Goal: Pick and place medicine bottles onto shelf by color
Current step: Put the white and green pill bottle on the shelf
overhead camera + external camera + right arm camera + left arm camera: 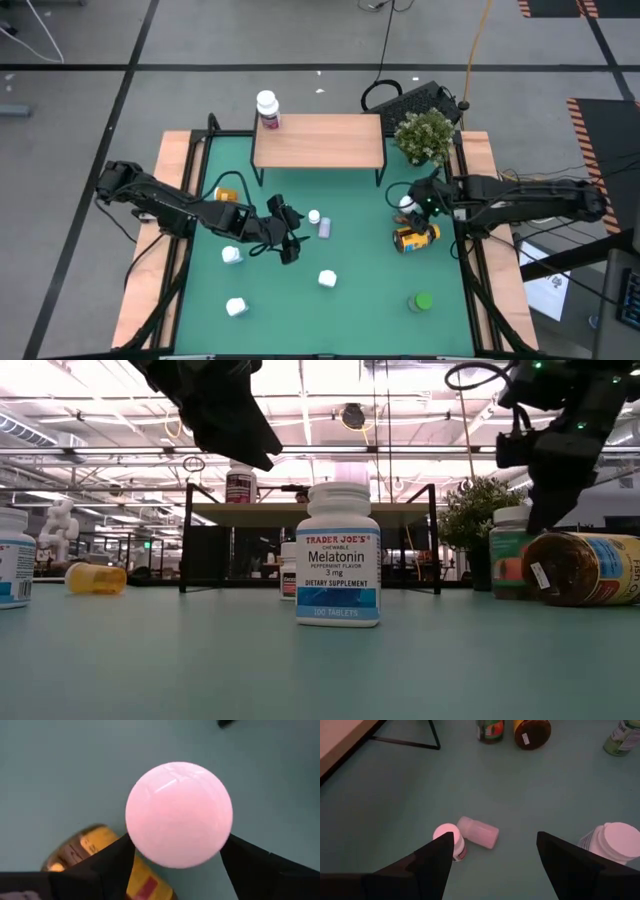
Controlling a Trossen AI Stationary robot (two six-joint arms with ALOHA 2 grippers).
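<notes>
- The green-topped table [350, 300] is spread beneath both grippers, and its far edge is occupied by the shelf [318, 140], which lies beyond both of them.
- A potted plant [425, 135] is seen just beyond the right gripper, at the shelf's right end.
- The left gripper [285, 232] is held above the middle of the table with its fingers spread and nothing between them.
- The right gripper [412, 203] is lowered over a white-capped bottle [178, 815]; the cap is flanked by the fingers on both sides, but whether it is pinched cannot be told.
- An amber bottle with a yellow lid [415, 239] is laid on its side just on the near side of the right gripper.
- One red-labelled bottle [267, 110] is stood on the shelf's left end, well beyond the left gripper.
- Two small bottles [470, 834] are found just ahead of the left gripper, one upright and one tipped over.
- A melatonin bottle [343, 555] is stood nearer the front than the left gripper.
</notes>
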